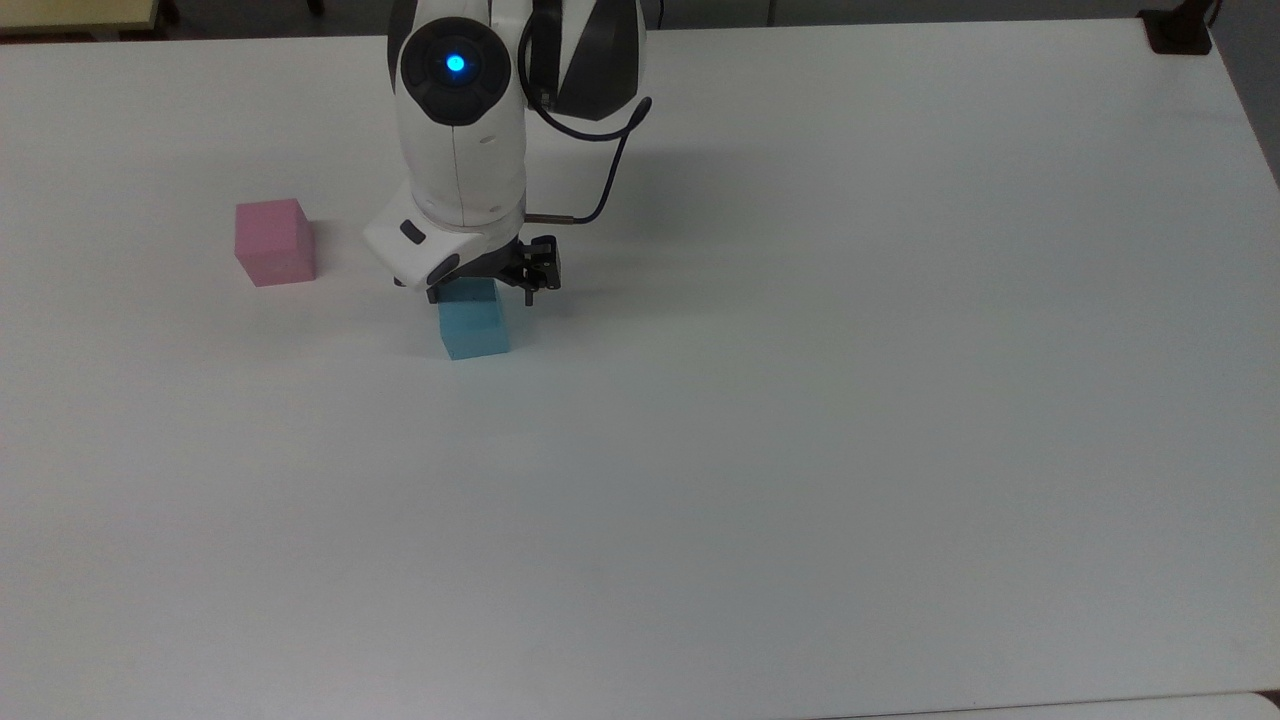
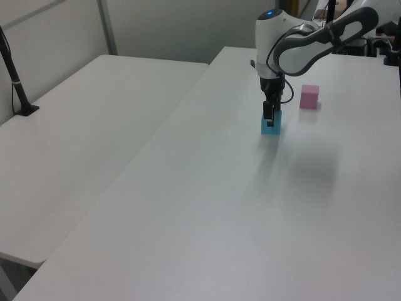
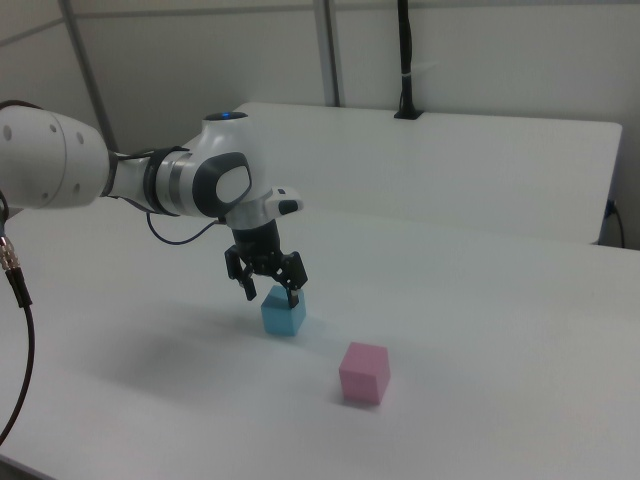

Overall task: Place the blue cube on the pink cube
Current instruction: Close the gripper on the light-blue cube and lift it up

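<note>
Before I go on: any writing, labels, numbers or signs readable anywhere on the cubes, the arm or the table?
None that can be read.
Blue cube: plain faces, no text.
Pink cube: plain faces, no text.
Arm: a lit blue dot, no lettering visible.
Table: bare white, no markings.

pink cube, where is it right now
The pink cube sits alone on the white table, toward the top view's left of the blue cube and the gripper.

Blue cube (image 1: pixel 474 328): matt, plain faces. Pink cube (image 1: pixel 273 242): matt, plain. Table (image 1: pixel 800 450): smooth white, faint sheen. Arm (image 1: pixel 460 150): glossy white plastic shell; gripper (image 1: pixel 481 290) black, matt.
</note>
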`<state>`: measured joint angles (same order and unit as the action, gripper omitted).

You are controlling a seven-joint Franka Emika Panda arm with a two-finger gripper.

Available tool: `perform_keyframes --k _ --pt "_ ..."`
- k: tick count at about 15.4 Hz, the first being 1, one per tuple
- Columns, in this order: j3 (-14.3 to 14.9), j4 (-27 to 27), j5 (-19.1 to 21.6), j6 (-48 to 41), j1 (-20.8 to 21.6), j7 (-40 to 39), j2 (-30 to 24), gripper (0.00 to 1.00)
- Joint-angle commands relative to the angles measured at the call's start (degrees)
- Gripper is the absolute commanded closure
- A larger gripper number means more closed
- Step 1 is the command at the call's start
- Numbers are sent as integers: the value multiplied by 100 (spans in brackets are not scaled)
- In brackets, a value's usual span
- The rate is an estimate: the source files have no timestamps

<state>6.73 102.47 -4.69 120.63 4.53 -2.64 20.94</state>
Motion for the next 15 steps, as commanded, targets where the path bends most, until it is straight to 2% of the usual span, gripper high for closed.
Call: perform_keyframes --k 1,7,8,9,11,15 --pt "-5 -7 -163 83 -31 124 -20 0" --pt "-5 28 -313 249 -22 202 156 0" --pt "-5 28 -313 302 -22 220 208 4" --pt "-5 19 -313 329 -22 220 226 19" --pt "-5 -7 -287 286 -22 229 174 42" --pt "-22 -34 -269 -108 -40 467 -203 44"
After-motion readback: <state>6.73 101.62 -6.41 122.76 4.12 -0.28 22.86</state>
